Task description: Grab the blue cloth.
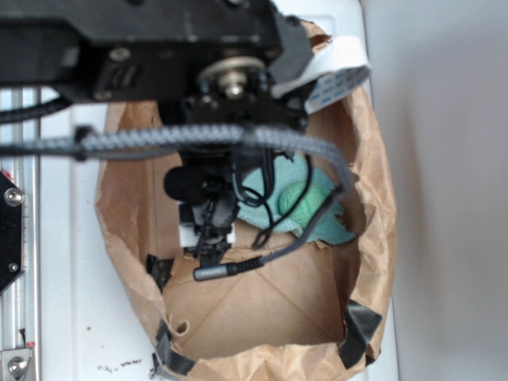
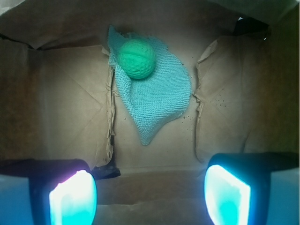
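Note:
The blue cloth [image 2: 152, 93] is a pale teal woven rag lying flat on the floor of a brown paper bag [image 2: 70, 112], tapering to a point toward me. A green textured ball [image 2: 136, 58] rests on its far end. In the wrist view my gripper [image 2: 150, 197] is open, its two glowing pads [image 2: 73, 199] wide apart with only bag floor between them, well short of the cloth's tip. In the exterior view the cloth [image 1: 274, 194] and ball [image 1: 300, 198] show partly behind the arm's cables, with the gripper [image 1: 208, 230] just left of them.
The bag's paper walls [image 1: 373, 206] rise all around the gripper and cloth. Black tape [image 1: 361, 325] patches the bag's rim at the near corners. A grey braided cable [image 1: 206, 139] crosses above the bag. A metal rail [image 1: 20, 238] runs along the left.

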